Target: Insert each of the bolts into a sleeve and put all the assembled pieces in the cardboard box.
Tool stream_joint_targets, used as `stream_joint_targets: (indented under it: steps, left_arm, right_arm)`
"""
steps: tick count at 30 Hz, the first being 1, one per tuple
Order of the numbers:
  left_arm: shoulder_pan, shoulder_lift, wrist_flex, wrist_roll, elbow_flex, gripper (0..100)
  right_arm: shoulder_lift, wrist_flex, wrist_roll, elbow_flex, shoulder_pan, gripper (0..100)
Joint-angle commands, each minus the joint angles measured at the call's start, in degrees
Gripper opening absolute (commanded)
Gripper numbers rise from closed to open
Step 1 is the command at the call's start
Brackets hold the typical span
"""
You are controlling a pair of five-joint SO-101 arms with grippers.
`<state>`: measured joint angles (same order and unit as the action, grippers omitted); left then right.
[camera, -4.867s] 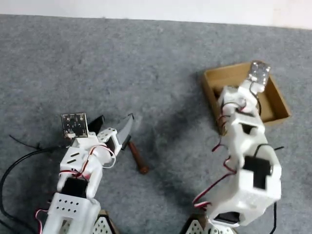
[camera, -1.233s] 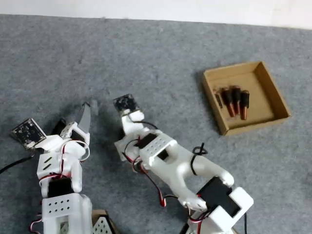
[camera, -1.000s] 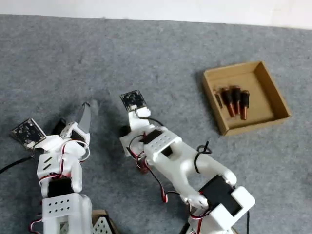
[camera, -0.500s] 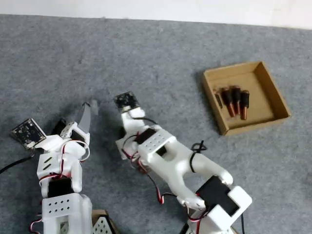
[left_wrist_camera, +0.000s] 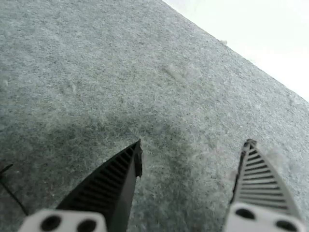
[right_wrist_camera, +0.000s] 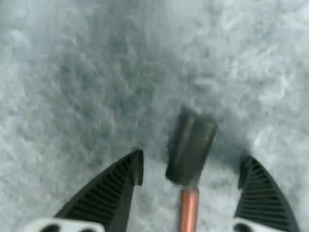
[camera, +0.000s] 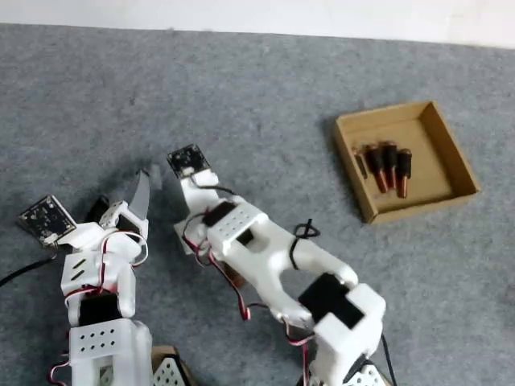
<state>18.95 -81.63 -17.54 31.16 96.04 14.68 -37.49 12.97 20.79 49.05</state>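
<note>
Straddles sleeved bolt [right_wrist_camera: 190, 145] with released right tool [right_wrist_camera: 191, 155], jaws either side, not touching; long axis along tool's reach, sleeve end farthest.

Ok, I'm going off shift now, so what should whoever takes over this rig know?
Left gripper: open, empty, over the mat.
Right gripper: open, jaws either side of a sleeved bolt lying on the mat, not gripped.
Done: at least three assembled pieces lie in the cardboard box.
To do: grasp that sleeved bolt and carry it to the box.
</note>
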Motion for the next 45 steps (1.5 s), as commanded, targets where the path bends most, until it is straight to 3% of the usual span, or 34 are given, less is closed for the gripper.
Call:
stream_joint_targets:
  steps: [1, 10, 17, 21, 25, 32, 45]
  left_arm:
    - [-0.92, -0.75, 1.23, 0.18, -2.59, 30]
    - [-0.92, -0.75, 1.23, 0.18, -2.59, 30]
    - [-0.92, -0.75, 1.23, 0.18, -2.59, 30]
    - [-0.92, -0.66, 1.23, 0.18, -2.59, 30]
    - [-0.92, -0.66, 1.23, 0.18, -2.59, 30]
    - [-0.92, -0.66, 1.23, 0.18, -2.59, 30]
    - [-0.92, -0.57, 1.23, 0.18, -2.59, 30]
  right_arm:
    - [2.42, -3.82, 0.26, -5.67, -2.68, 28.9]
    - [2.86, -7.69, 0.09, -6.73, -2.68, 27.5]
    - [3.03, -7.60, -0.09, -6.81, -2.77, 0.0]
    - [2.77, -7.60, -0.62, -6.73, -4.18, 0.3]
    - [2.51, -7.69, -7.38, -6.90, -6.02, 0.5]
    - [-6.46, -7.08, -7.47, -2.86, -8.92, 0.5]
    - [-33.01, 17.63, -7.91, 27.65, -19.21, 0.5]
